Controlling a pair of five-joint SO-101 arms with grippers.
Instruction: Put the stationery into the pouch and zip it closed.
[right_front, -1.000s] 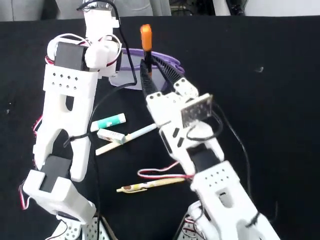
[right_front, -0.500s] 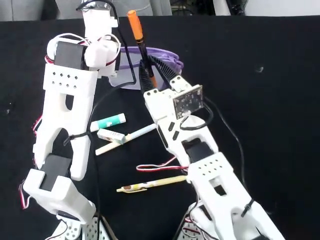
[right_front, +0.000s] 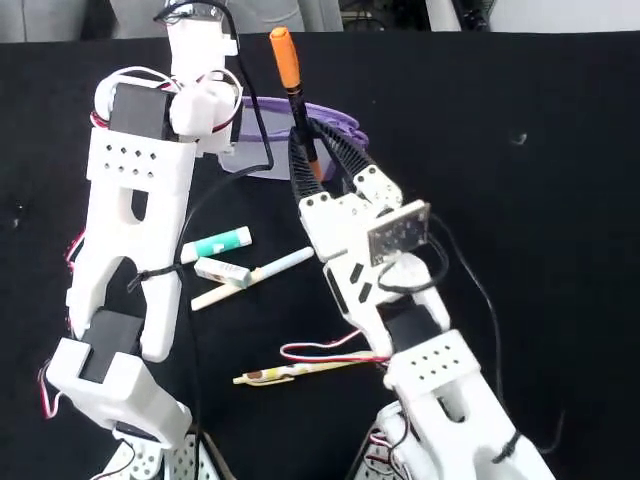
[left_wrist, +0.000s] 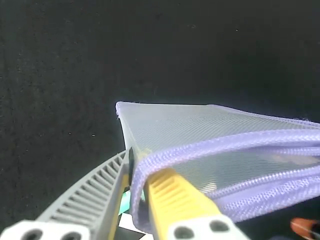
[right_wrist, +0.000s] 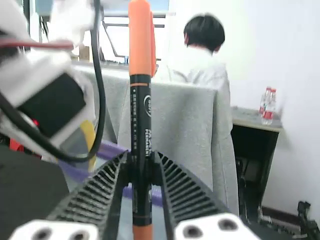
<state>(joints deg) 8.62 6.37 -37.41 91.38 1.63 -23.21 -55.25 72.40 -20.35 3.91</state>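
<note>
A black desk (right_front: 540, 200) fills the high view, and two white arms rise from the lower edge of the frame. The left arm (right_front: 130, 200) stands tall down the left side, and the right arm (right_front: 420, 370) leans from the lower right up toward the upper centre. The pouch (right_front: 335, 120), pale see-through mesh with a purple zip edge, lies at the upper centre of the frame, between the tips of the two arms. The left hand (left_wrist: 132, 170) is closed narrow on the pouch (left_wrist: 200, 135) at one end, its grey and yellow fingers pinching the purple zip edge. The right hand (right_front: 315, 150) grips a marker (right_front: 287, 62) between its ribbed black fingers. In the right wrist view this right hand (right_wrist: 140, 165) is clamped around the black barrel of the marker (right_wrist: 140, 100). The marker stands nearly upright with its orange cap uppermost, and in the high view its lower part crosses the pouch's purple rim; I cannot tell whether the tip is inside. The other stationery lies on the desk in the centre left of the frame, between the arms. A long pale pen (right_front: 262, 273) lies slantwise, a yellow pen (right_front: 300, 371) lies lower down near the right arm's base, a teal and white stick (right_front: 215, 244) lies just above the pale pen, and a small white block (right_front: 220, 271) touches the pale pen
</note>
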